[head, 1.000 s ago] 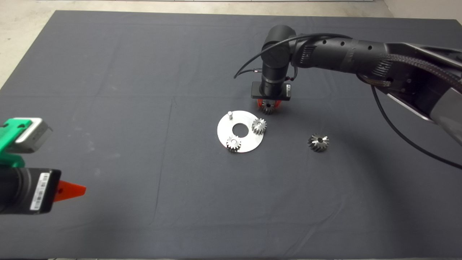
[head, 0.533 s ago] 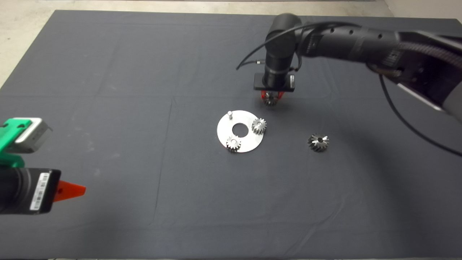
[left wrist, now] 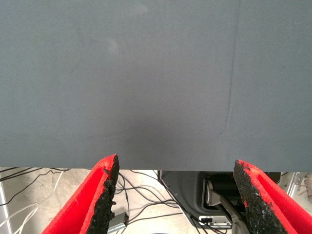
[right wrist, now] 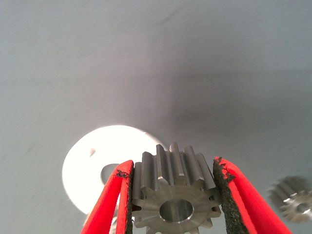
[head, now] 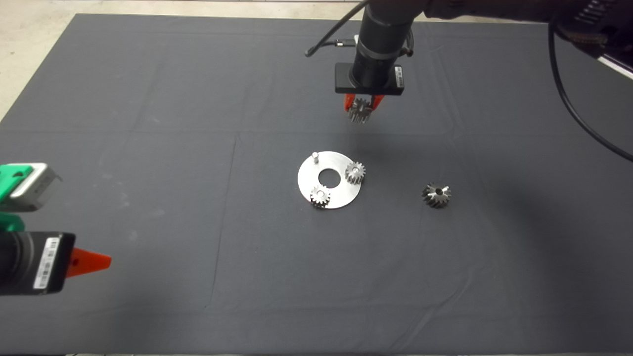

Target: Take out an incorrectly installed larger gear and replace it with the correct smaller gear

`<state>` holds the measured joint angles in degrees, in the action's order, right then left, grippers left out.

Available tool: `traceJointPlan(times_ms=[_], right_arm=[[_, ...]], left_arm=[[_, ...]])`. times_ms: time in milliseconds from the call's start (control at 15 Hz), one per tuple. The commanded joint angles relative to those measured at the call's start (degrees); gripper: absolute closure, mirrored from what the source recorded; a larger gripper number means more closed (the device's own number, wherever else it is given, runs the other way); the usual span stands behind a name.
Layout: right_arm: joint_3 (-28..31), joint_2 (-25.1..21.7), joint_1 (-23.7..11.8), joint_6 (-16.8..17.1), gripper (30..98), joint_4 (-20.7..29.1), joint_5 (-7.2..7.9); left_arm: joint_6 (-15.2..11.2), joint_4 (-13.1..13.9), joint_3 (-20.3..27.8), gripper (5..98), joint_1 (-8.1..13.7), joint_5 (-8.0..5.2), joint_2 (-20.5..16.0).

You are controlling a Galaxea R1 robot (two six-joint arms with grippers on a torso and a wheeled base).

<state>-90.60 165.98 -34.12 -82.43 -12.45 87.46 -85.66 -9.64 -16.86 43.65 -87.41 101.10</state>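
Right gripper [head: 360,105] comes first: its two red fingers [right wrist: 231,195] are clamped on the toothed flanks of the smaller gear [right wrist: 173,195], which it has carried up off the mat over the last second, so that it now hangs in the air beyond the far edge of the round plate, clear of everything. A second ago the same gear sat low at the mat just past that edge; the lift means the pick-up has succeeded, and what remains, as I judge it, is the carry across to the bare pin and the lowering onto it. Next in size, the dark mat [head: 148,99], then the round steel plate [head: 330,198] with its centre hole, where two small mounted gears [head: 355,172] sit on their posts and the empty pin [head: 314,157] stands free at the far left of the plate. To the right of the plate, well apart from it, the larger gear [head: 436,195] lies on the mat, already removed from the assembly. Left gripper [left wrist: 175,195] waits at the near left edge of the mat, fingers spread apart with nothing between them.
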Motion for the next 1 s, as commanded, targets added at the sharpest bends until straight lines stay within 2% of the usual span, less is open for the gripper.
traceJointPlan(times_ms=[0, 133, 267, 333, 400, 467, 733, 867, 933], right_arm=[[1.1, -0.2, 1.8, -1.9, 92.9, 0.8, 2.72], [1.1, 0.0, 3.3, -2.3, 93.2, 0.8, 2.54], [1.2, 0.1, 3.3, -2.4, 93.2, 0.9, 2.02], [1.2, 0.4, 3.3, -2.3, 93.3, 1.2, 0.35], [1.5, 0.5, 3.3, -2.4, 93.4, 2.3, -2.67], [2.5, 0.3, 3.3, -2.1, 93.4, 4.0, -4.05], [1.2, 1.7, 2.0, -2.1, 93.5, 4.4, -4.67], [-5.1, 5.3, 1.9, -1.0, 93.5, 4.4, -5.01], [-7.2, 6.0, 2.0, 1.1, 93.6, 4.4, -5.36]], left_arm=[[0.3, -0.3, 0.7, 44.4, 0.1, -3.56, -0.2], [0.3, -0.3, 0.6, 44.4, 0.0, -3.56, -0.3], [0.6, -0.3, 0.5, 44.4, 0.1, -3.56, 0.2], [0.6, -0.3, 0.6, 44.4, 0.1, -3.56, 0.1], [0.5, -0.3, 0.6, 44.4, -0.1, -3.56, -0.1], [0.4, -0.3, 0.6, 44.4, -0.7, -3.56, -0.3], [-0.1, -0.3, -0.3, 44.4, -1.3, -3.65, 0.1], [-1.1, -0.4, -0.7, 44.4, -3.0, -3.56, 0.3], [-1.7, -0.5, -0.7, 44.4, -3.6, -3.56, 0.3]])
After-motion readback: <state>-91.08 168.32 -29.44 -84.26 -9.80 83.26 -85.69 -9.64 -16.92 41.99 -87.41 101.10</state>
